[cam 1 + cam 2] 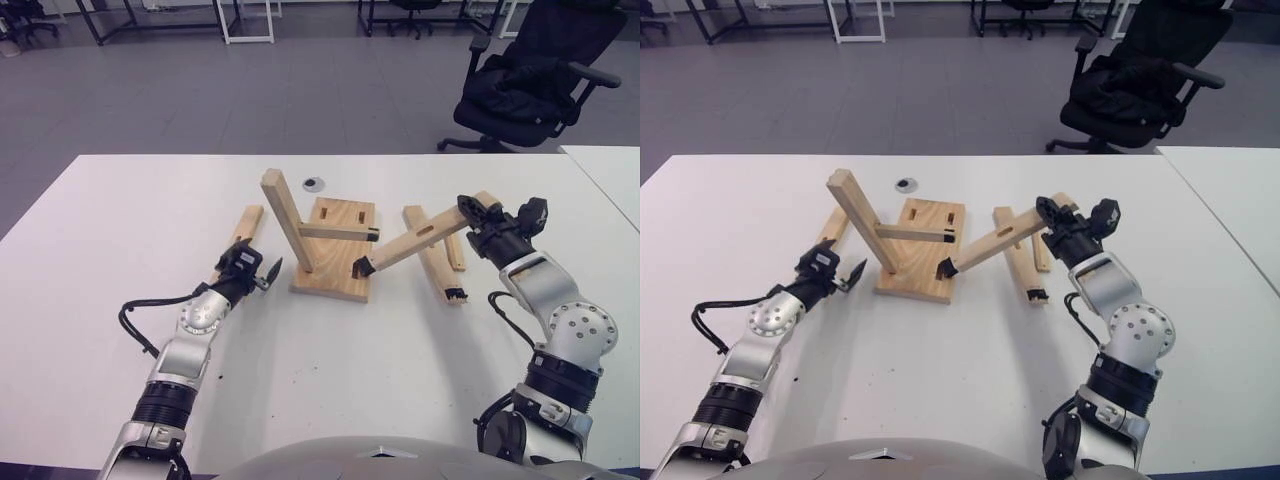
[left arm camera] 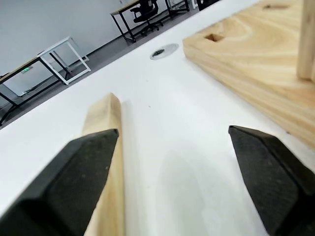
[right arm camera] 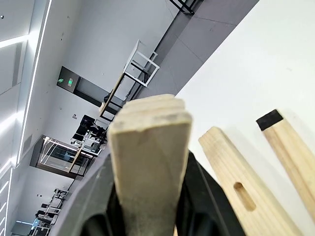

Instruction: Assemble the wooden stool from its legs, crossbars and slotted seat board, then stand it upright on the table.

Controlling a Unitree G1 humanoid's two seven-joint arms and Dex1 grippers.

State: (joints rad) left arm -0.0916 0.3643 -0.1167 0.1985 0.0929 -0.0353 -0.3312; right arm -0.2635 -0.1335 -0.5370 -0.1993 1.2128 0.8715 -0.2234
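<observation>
Lying flat on the left side of a white table [image 1: 330, 390] is a loose leg [image 1: 246, 226] of pale wood, pointing away from the robot. Just to its right, the left gripper [image 2: 173, 132] is hovering low over the tabletop with its two black fingers spread wide apart and holding nothing, one finger sitting close against the loose leg. Next, near the middle of the table, the seat board [image 1: 345, 215] is lying flat with its slots facing up. A standing leg [image 1: 287, 218] is rising out of the seat board at a tilt, leaning toward the left, and a crossbar [image 1: 335, 233] is jutting from its side to the right, level above the board. Beyond the board, a small round grommet [image 1: 314, 183] is sitting in the tabletop. Farther right, the right gripper [image 1: 474, 220] is clamping the upper end of a held leg [image 1: 415, 241], which is slanting down to the left so that its black-capped end is meeting the seat board's right edge. Under the held leg, a long piece [image 1: 443, 275] and a short piece [image 1: 456, 252] are lying side by side on the table.
</observation>
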